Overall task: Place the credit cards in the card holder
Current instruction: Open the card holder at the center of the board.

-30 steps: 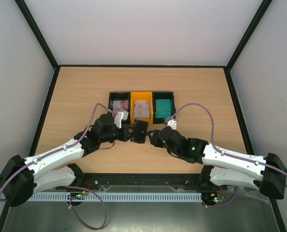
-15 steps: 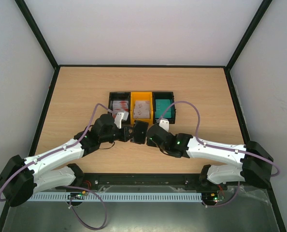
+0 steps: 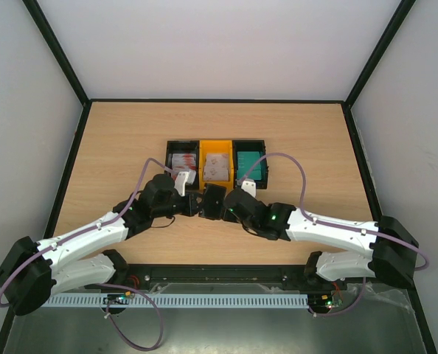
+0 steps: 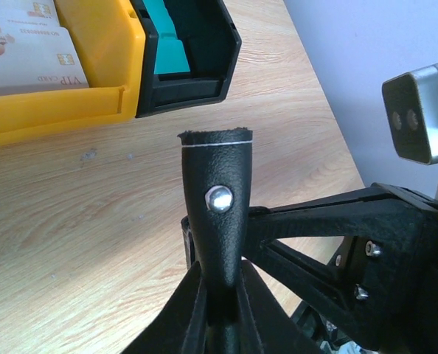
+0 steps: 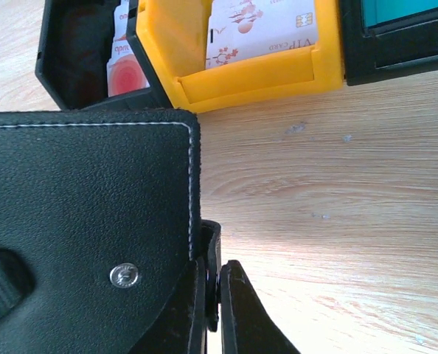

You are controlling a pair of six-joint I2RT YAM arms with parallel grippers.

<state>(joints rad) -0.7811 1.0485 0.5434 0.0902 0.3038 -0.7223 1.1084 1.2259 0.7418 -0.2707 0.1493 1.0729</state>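
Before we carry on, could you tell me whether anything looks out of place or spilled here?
Nothing stands out. The credit cards sit tidily in their three trays. The card holder is pinched by the left fingers at its edge and the right fingers at its strap.

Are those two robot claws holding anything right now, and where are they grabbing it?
Both hold the black card holder. The left gripper pinches the edge of its cover, and the right gripper pinches its strap.

The words "VIP CARD" stand on the pale card in the yellow tray; its other print is unreadable.
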